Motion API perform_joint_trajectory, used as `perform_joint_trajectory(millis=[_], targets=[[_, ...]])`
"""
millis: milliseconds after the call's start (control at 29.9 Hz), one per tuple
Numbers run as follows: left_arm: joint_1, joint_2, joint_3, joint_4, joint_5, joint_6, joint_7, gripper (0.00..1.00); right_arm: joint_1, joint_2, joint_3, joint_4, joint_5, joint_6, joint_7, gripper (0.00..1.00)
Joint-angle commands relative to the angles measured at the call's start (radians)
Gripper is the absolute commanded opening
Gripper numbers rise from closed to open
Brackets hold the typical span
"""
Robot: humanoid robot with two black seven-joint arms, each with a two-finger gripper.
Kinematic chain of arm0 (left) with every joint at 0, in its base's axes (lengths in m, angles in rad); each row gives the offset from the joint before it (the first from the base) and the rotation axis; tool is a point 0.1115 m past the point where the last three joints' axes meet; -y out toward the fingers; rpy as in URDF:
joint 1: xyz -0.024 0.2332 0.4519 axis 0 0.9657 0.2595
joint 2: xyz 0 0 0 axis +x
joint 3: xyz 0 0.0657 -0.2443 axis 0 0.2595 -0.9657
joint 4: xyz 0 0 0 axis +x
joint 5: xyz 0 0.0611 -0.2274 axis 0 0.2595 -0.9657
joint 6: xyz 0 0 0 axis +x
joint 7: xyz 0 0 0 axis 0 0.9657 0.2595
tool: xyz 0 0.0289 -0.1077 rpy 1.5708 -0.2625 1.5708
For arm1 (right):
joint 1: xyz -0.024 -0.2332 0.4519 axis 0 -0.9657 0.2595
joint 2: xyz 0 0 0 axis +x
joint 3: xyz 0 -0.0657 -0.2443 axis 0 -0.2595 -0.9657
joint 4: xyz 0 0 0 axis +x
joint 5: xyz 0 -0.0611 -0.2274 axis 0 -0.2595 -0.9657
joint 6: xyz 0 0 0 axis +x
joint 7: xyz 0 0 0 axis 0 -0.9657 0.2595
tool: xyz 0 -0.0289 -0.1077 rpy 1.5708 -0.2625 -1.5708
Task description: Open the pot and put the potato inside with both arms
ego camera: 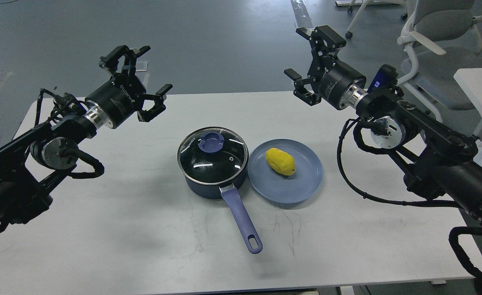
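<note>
While lid (212, 153) covers pot (214, 186) | inside hidden | potato (280, 161) seemingly whole

The pot (213, 163) stands upright at the middle of the table, dark navy, its glass lid (212, 155) with a blue knob closed on top. Its long blue handle (241, 218), with a hole at the end, points toward the near edge. The potato (280, 161), small, lumpy and yellow, lies just right of the pot.

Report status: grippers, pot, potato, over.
Left gripper and right gripper open, empty, raised over the table's far side. Pot lidded; potato on blue plate beside it. Nothing in the way.
</note>
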Motion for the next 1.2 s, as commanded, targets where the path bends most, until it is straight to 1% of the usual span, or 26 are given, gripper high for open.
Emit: perform_joint_trajectory(millis=[0, 33, 100, 167, 201, 234, 301, 368, 401, 435, 502, 535, 602, 703, 770, 836, 903, 970, 1071, 1104, 1138, 1171], targets=[[-0.010, 0.017, 0.006, -0.008, 0.007, -0.007, 0.009, 0.98, -0.003, -0.008, -0.014, 0.002, 0.002, 0.000, 0.002, 1.00], [-0.019, 0.039, 0.024, -0.026, 0.038, -0.004, 0.021, 0.98, -0.003, -0.024, -0.019, 0.002, 0.002, 0.000, 0.002, 1.00], [-0.043, 0.068, 0.035, -0.041, 0.108, 0.008, 0.032, 0.98, -0.005, -0.037, -0.022, 0.002, 0.002, 0.005, 0.002, 1.00], [-0.105, 0.094, 0.035, -0.075, 0.298, 0.066, 0.033, 0.98, -0.006, -0.045, -0.022, 0.002, 0.002, 0.005, 0.003, 1.00], [-0.116, 0.097, 0.035, -0.087, 0.346, 0.087, 0.033, 0.98, -0.006, -0.045, -0.022, 0.002, 0.002, 0.005, 0.005, 1.00], [-0.132, 0.108, 0.034, -0.116, 0.436, 0.127, 0.032, 0.98, -0.008, -0.049, -0.014, 0.002, 0.002, 0.005, 0.008, 1.00], [-0.152, 0.132, 0.034, -0.149, 0.527, 0.146, 0.029, 0.98, -0.009, -0.052, -0.008, 0.002, 0.002, 0.005, 0.009, 1.00], [-0.159, 0.168, 0.034, -0.227, 0.666, 0.141, 0.023, 0.98, -0.012, -0.061, 0.001, 0.002, 0.002, 0.005, 0.012, 1.00], [-0.159, 0.181, 0.035, -0.288, 0.762, 0.140, 0.018, 0.98, -0.018, -0.071, 0.001, 0.002, 0.002, 0.005, 0.011, 1.00], [-0.157, 0.183, 0.035, -0.348, 0.864, 0.149, 0.014, 0.98, -0.028, -0.077, 0.002, 0.002, 0.002, 0.005, 0.011, 1.00], [-0.156, 0.177, 0.035, -0.405, 0.955, 0.173, 0.012, 0.98, -0.035, -0.080, 0.007, 0.002, 0.002, 0.005, 0.013, 1.00], [-0.156, 0.174, 0.038, -0.443, 1.020, 0.221, 0.012, 0.98, -0.040, -0.080, 0.016, 0.000, 0.002, 0.005, 0.013, 1.00], [-0.151, 0.174, 0.046, -0.483, 1.096, 0.275, 0.014, 0.98, -0.046, -0.095, 0.039, -0.001, 0.002, 0.005, 0.014, 1.00], [-0.160, 0.171, 0.100, -0.494, 1.222, 0.287, 0.015, 0.98, -0.049, -0.118, 0.070, -0.006, 0.003, 0.000, 0.014, 1.00], [-0.160, 0.171, 0.132, -0.480, 1.404, 0.316, 0.015, 0.98, -0.060, -0.135, 0.088, -0.015, 0.003, 0.000, 0.014, 1.00], [-0.151, 0.153, 0.156, -0.471, 1.667, 0.382, 0.009, 0.98, -0.074, -0.144, 0.096, -0.029, 0.003, -0.009, 0.014, 1.00], [-0.146, 0.105, 0.181, -0.468, 1.789, 0.414, -0.003, 0.98, -0.083, -0.160, 0.107, -0.024, 0.005, -0.040, 0.014, 1.00], [-0.137, 0.084, 0.199, -0.465, 1.829, 0.419, -0.011, 0.98, -0.084, -0.164, 0.120, -0.024, 0.005, -0.055, 0.011, 1.00], [-0.091, 0.063, 0.204, -0.450, 1.845, 0.425, -0.014, 0.98, -0.086, -0.176, 0.127, -0.026, 0.005, -0.061, 0.011, 1.00], [-0.085, 0.054, 0.204, -0.443, 1.846, 0.443, -0.013, 0.98, -0.084, -0.181, 0.128, -0.026, 0.005, -0.061, 0.011, 1.00], [-0.085, 0.054, 0.204, -0.443, 1.846, 0.444, -0.013, 0.98, -0.084, -0.181, 0.128, -0.026, 0.005, -0.061, 0.011, 1.00], [-0.082, 0.044, 0.207, -0.428, 1.857, 0.472, -0.013, 0.98, -0.084, -0.184, 0.128, -0.024, 0.005, -0.061, 0.011, 1.00]])
